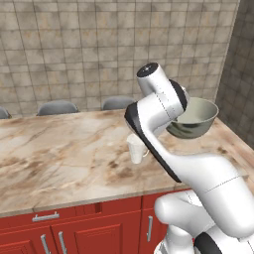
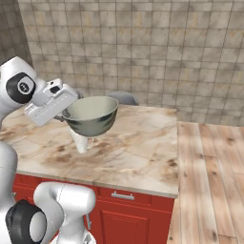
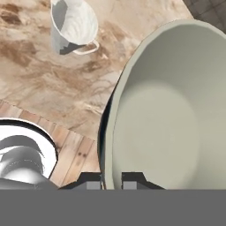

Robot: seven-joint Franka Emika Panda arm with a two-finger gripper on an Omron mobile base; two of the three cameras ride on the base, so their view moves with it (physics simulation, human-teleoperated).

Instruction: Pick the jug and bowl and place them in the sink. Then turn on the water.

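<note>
A: Item 1, bowl (image 3: 176,110)?
B: Lifted at frame right, gripper (image 3: 112,178) clamped on its rim; glossy, rigid, probably slippery.
A: Item 2, jug (image 3: 73,26)?
B: Upper left, on countertop (image 1: 59,149); take by handle.

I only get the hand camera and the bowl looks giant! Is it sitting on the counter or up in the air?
Observer: Up in the air. From the side, the bowl hangs above the counter, with the claw pinching its rim.
Operator: I just see its creamy inside. What colour is the outside?
Observer: Shiny grey-green.
Operator: What's under the counter?
Observer: Red cabinet doors with silver handles.
</note>
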